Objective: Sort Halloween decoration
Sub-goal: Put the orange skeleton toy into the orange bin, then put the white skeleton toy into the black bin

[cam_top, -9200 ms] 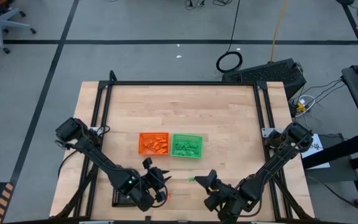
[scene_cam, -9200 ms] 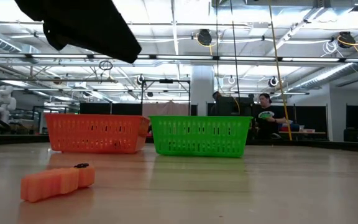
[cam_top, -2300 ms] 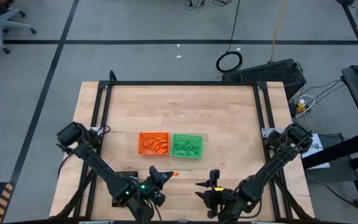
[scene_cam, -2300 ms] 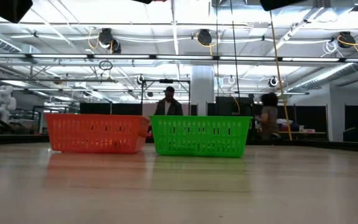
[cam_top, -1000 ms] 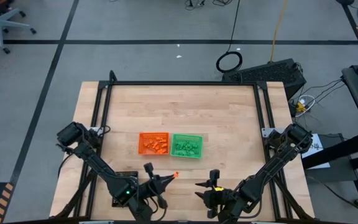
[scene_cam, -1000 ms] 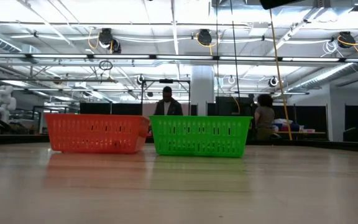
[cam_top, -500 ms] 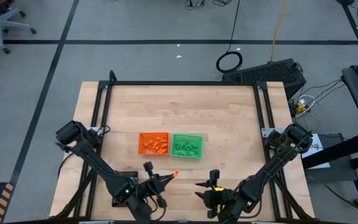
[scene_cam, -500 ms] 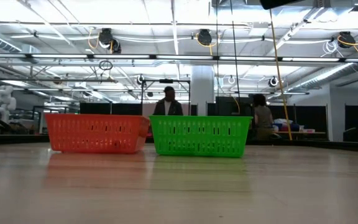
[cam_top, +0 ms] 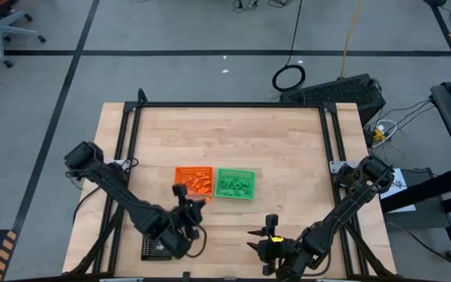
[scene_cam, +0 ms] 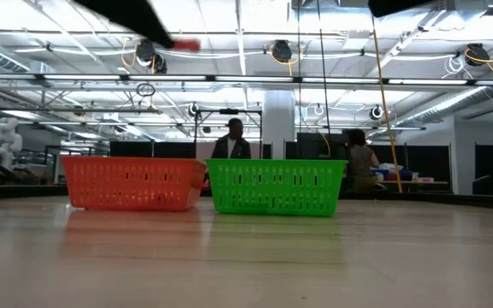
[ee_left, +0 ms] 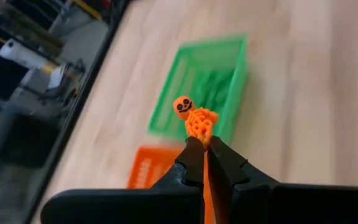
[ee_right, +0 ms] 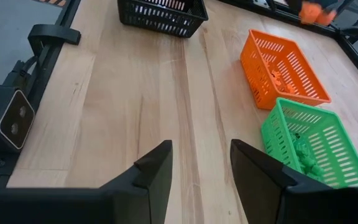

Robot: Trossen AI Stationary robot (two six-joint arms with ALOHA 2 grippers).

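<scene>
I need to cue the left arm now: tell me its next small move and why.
Probably carry on a little farther over the orange tray and then open. The left hand is shut on an orange skeleton trinket, raised near that tray's near edge in the high view, and orange pieces already lie in it. The right hand waits open, near the table's front edge.

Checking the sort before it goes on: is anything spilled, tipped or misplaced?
Nothing stands out. The orange tray and green tray sit upright side by side, and the left gripper holds an orange skeleton trinket.
</scene>
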